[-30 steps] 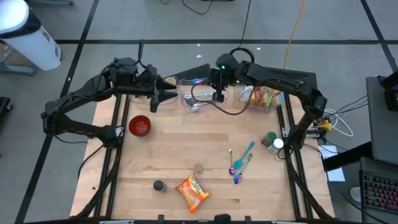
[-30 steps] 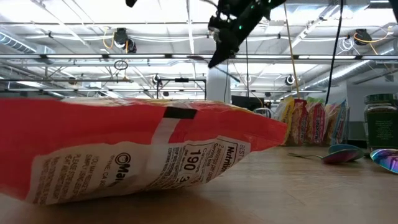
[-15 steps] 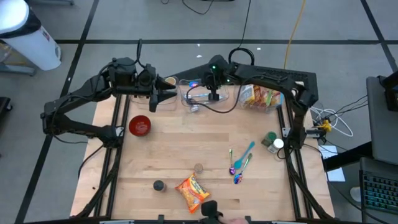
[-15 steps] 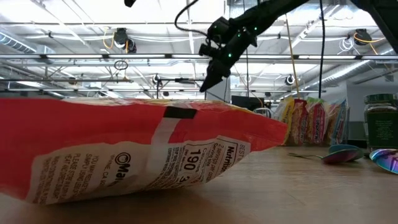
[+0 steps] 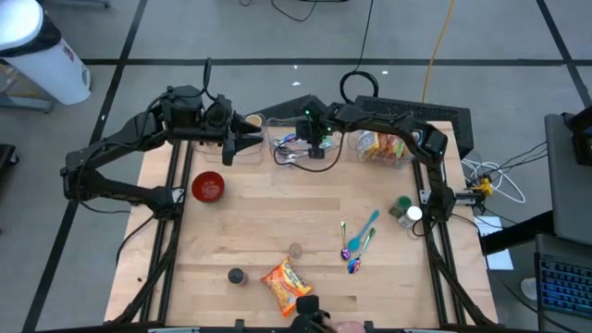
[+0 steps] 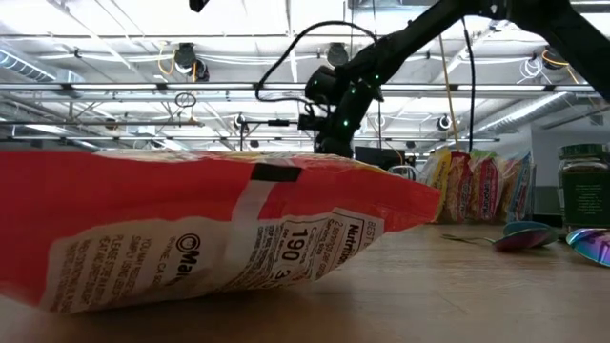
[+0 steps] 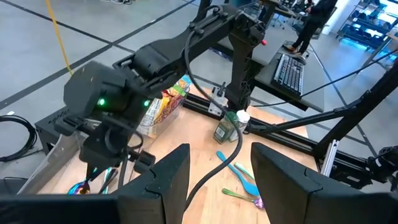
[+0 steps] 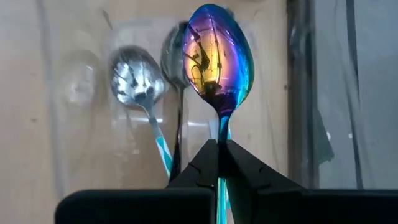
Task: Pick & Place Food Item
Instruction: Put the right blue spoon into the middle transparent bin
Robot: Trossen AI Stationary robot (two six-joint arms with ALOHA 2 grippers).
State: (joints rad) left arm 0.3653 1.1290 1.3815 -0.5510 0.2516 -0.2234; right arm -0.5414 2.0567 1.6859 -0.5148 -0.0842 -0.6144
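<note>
My right gripper [image 8: 219, 146] is shut on an iridescent spoon [image 8: 217, 56]. It hangs over a clear container [image 5: 294, 148] at the table's far middle. Two silver spoons [image 8: 134, 78] lie in that container. An orange snack bag [image 5: 285, 285] lies flat on the table near the front edge and fills the low view [image 6: 191, 229]. My left gripper [image 5: 248, 143] is open and empty at the far left, and its two fingers show in the left wrist view [image 7: 217, 180]. My right gripper pinches the iridescent spoon's thin handle [image 8: 219, 132] between its two fingertips, just below the bowl. The fingers lie along the handle. The bowl [image 8: 217, 50] sticks out beyond the fingertips, above the clear container and clear of the spoons in it.
A clear bin of snack packets [image 5: 388, 146] stands at the far right. A red bowl [image 5: 207, 186] sits at the left. Coloured spoons [image 5: 356, 245] and a green jar [image 5: 402, 208] are at the right. Two small round objects [image 5: 236, 276] lie near the bag.
My right gripper has gone mainly down, carrying the iridescent spoon lower above the clear container. It has stayed shut.
</note>
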